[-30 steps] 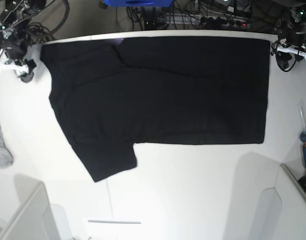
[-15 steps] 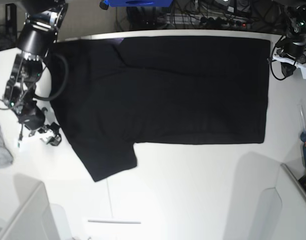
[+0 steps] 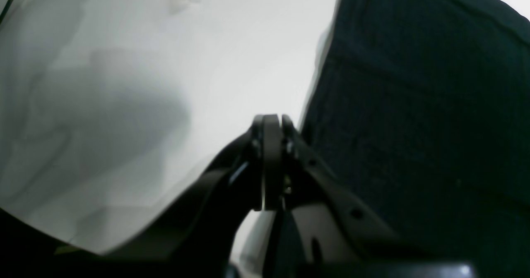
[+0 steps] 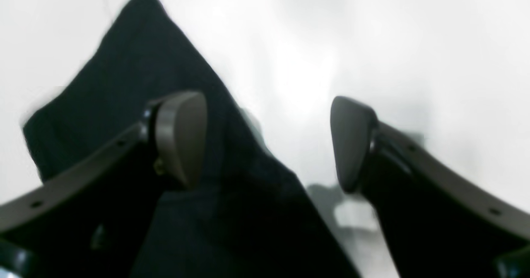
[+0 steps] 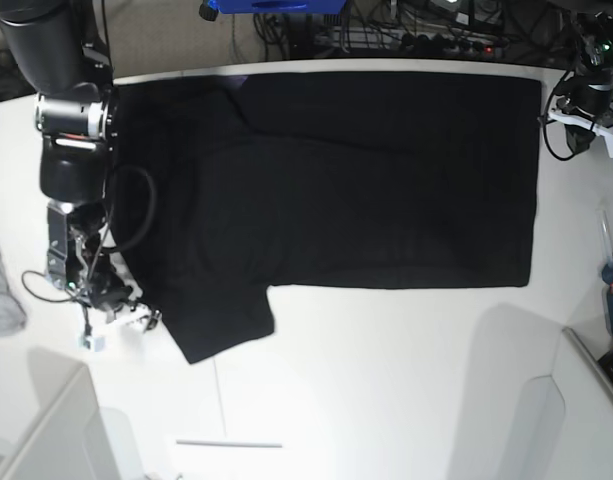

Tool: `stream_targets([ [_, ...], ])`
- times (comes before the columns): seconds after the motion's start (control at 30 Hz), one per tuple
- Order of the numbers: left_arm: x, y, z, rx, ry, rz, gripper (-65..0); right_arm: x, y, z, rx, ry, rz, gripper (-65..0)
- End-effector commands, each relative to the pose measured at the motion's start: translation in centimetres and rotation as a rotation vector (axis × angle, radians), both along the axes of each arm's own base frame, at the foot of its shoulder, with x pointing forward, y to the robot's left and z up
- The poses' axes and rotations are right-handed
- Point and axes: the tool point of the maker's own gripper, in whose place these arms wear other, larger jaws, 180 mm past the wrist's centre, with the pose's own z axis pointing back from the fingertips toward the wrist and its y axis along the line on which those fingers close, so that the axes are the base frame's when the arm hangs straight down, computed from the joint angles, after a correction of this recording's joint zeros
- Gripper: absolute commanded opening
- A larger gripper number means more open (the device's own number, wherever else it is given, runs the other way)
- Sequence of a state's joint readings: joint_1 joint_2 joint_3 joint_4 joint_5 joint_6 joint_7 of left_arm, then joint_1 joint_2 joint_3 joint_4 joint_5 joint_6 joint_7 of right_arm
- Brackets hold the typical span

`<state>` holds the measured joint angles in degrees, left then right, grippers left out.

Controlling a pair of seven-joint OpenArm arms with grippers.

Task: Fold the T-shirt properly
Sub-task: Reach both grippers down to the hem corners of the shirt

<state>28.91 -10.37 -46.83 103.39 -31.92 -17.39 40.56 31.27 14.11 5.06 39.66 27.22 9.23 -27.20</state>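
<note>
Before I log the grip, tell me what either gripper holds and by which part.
Nothing is held: the right gripper is open over the shirt's edge, the left shut across the shirt from it.

So the base cam looks down from up high and furthest back, taking in both pincers, left [image 5: 571, 128] and right [image 5: 124, 325]. The two wrist cams ride right behind their own pincer and look out past its tips, way closer in (the right one's super tight). Left wrist and base share the shirt [image 3: 414, 125] edge by the left pincer; right wrist and base share the sleeve [image 4: 165, 63] just beyond the right pincer.
</note>
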Motion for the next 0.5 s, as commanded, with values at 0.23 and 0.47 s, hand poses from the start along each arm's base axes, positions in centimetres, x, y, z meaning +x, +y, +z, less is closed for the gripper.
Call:
stream_targets([
  [0.23,0.4,0.4,1.1,0.021,-0.031,-0.008,-65.0,2.8,1.2,0.7,-0.059,-0.038,0.077,-21.0],
  [0.47,0.3,0.5,0.9,0.02,-0.028,-0.005,-65.0,2.4,3.7,-0.3,-0.099,-0.012,0.168,-21.2],
])
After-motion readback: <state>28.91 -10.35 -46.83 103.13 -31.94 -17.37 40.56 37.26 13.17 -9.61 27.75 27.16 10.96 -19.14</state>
